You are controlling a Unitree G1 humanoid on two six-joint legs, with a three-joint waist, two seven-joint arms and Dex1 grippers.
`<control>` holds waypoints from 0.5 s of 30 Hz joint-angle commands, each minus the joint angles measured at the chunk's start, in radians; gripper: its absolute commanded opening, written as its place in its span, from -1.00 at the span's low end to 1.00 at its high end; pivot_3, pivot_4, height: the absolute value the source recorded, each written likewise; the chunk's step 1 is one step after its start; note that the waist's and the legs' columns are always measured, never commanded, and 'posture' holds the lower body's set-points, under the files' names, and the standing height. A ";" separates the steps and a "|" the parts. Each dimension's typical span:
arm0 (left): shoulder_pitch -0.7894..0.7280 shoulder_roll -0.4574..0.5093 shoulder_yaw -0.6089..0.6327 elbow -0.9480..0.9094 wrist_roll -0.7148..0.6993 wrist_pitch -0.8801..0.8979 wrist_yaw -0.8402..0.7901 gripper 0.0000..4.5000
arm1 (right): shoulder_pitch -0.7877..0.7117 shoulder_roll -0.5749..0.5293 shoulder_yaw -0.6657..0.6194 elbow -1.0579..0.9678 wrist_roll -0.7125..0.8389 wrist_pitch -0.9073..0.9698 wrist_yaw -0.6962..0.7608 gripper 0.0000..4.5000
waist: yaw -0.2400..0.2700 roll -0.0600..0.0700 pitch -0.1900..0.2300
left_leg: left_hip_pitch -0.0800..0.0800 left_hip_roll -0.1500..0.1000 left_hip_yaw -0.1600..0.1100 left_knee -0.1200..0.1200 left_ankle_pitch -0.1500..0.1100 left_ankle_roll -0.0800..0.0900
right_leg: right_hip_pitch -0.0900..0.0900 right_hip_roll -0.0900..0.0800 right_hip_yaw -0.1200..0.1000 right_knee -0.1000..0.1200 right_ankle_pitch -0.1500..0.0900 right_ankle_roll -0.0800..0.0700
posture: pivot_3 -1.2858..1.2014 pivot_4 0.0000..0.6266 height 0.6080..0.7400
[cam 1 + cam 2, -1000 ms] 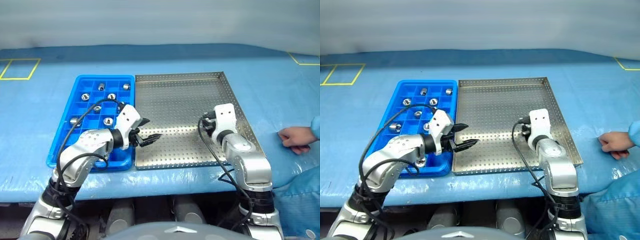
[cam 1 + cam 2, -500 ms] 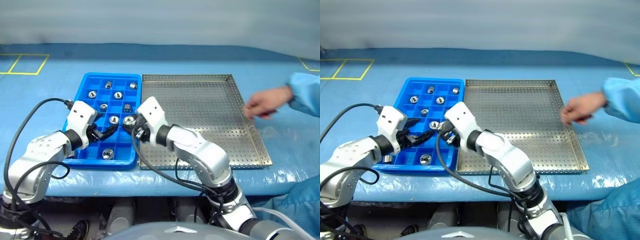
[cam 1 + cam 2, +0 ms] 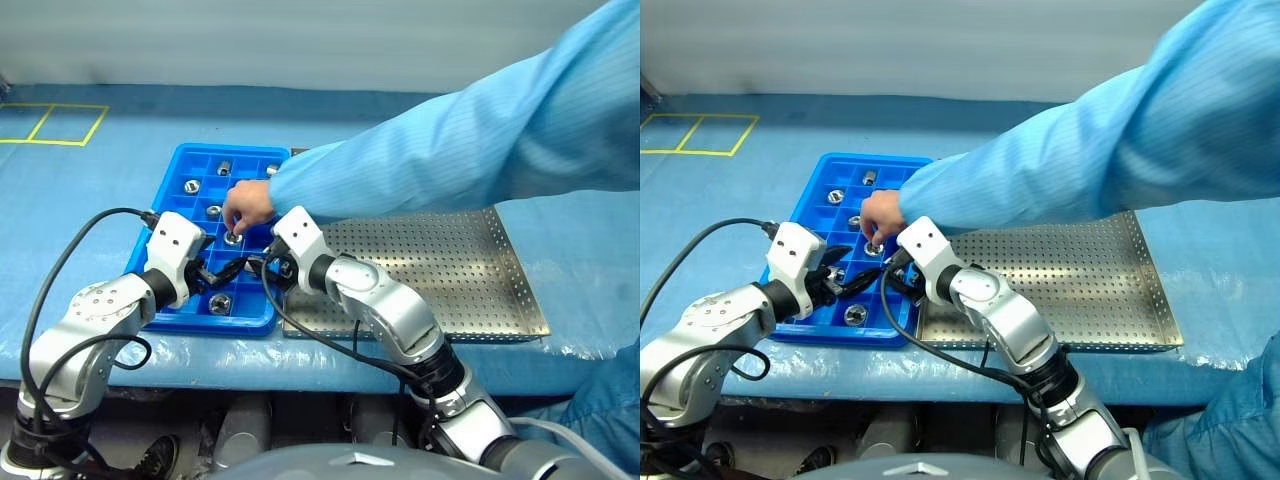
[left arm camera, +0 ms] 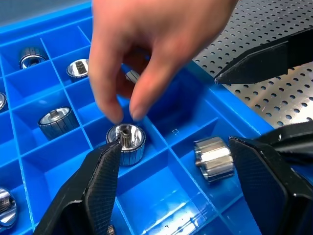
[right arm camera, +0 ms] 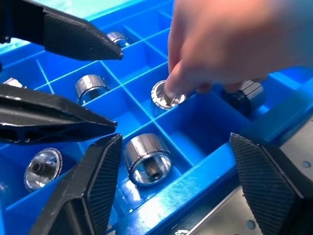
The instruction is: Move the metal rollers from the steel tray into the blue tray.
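The blue tray [image 3: 170,225] holds several metal rollers in its compartments. A person's hand [image 3: 245,205] reaches in and touches one upright roller [image 4: 126,142]. My right gripper [image 5: 176,147] is open at the tray's near right corner, over a roller [image 5: 146,159] lying loose on its side in a compartment. My left gripper [image 4: 173,147] is open beside it, pointing at the same compartments and holding nothing. The steel tray [image 3: 450,270] lies to the right; a blue sleeve [image 3: 450,140] hides its far half, and no roller shows on its visible floor.
The person's arm crosses above the steel tray from the right, close over my right arm. The two grippers' fingertips stand close together over the blue tray. A blue cover spreads over the table [image 3: 80,190], with yellow tape marks [image 3: 50,125] at the far left.
My right gripper swung left from the steel tray to the blue tray and opened, and its roller now lies in a compartment. The left gripper drew back left. The person's arm reached in.
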 commanded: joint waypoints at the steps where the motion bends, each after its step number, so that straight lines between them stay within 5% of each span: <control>1: -0.022 0.001 -0.012 -0.015 -0.006 -0.006 -0.006 0.70 | 0.019 0.008 -0.033 -0.063 0.010 -0.002 -0.010 0.60 | 0.000 0.000 0.000 | 0.000 0.000 0.000 0.000 0.000 0.000 | 0.000 0.000 0.000 0.000 0.000 0.000 | 0.10 -0.52 1.00; 15: -0.051 0.005 -0.038 0.005 0.002 -0.016 -0.020 0.70 | 0.043 0.001 -0.063 -0.081 -0.002 0.016 -0.041 0.60 | -0.016 0.000 0.000 | 0.000 0.000 0.000 0.000 0.000 0.000 | 0.000 0.000 0.000 0.000 0.000 0.000 | 0.09 -0.52 1.00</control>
